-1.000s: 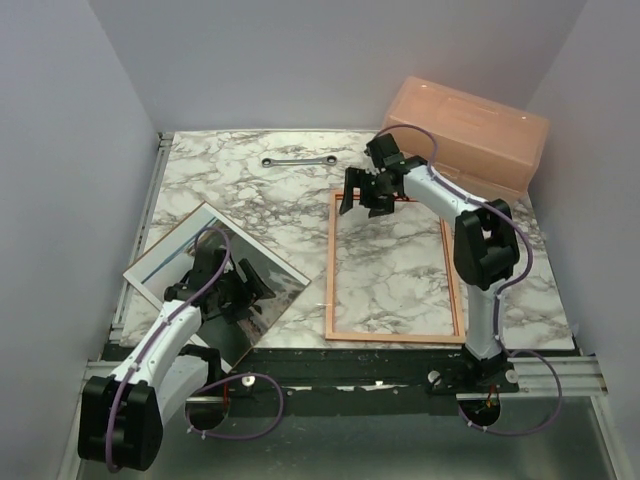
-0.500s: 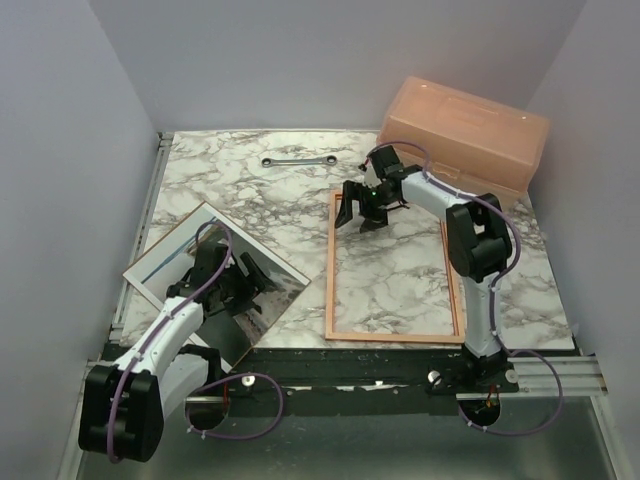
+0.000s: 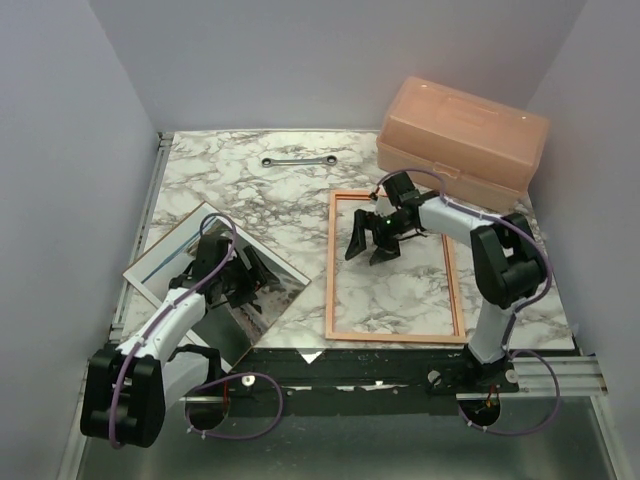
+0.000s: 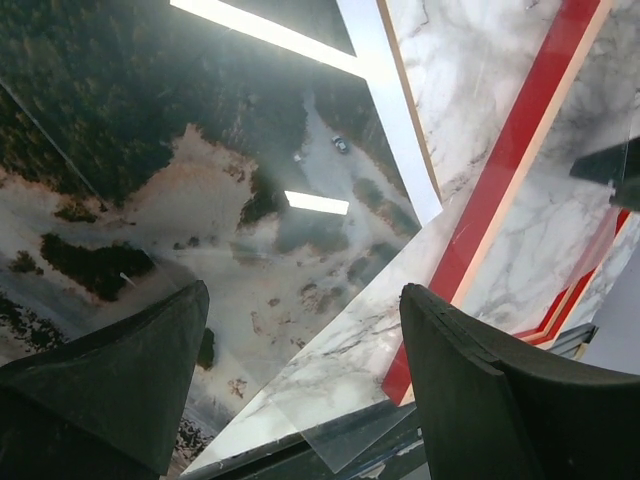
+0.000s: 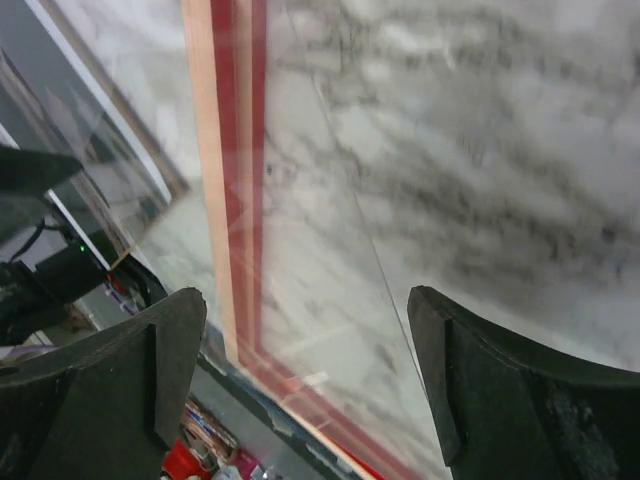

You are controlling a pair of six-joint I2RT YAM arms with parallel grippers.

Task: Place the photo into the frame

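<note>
My left tool (image 3: pixel 238 278) hangs over the photo (image 3: pixel 172 248), arm reaching low, jaws spread and empty. The photo lies skewed at the worktop's (image 3: pixel 230 185) near-left corner. I'd go low and catch a free edge. The frame (image 3: pixel 330 270) lies pale side up toward the near-right edge. My right tool (image 3: pixel 372 240) hovers over it, tipped down, spread, empty.

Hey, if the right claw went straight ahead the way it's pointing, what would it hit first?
Probably the marble tabletop inside the frame, just beside the frame's rail. The right claw is open and points down there, though depth is hard to judge.
</note>
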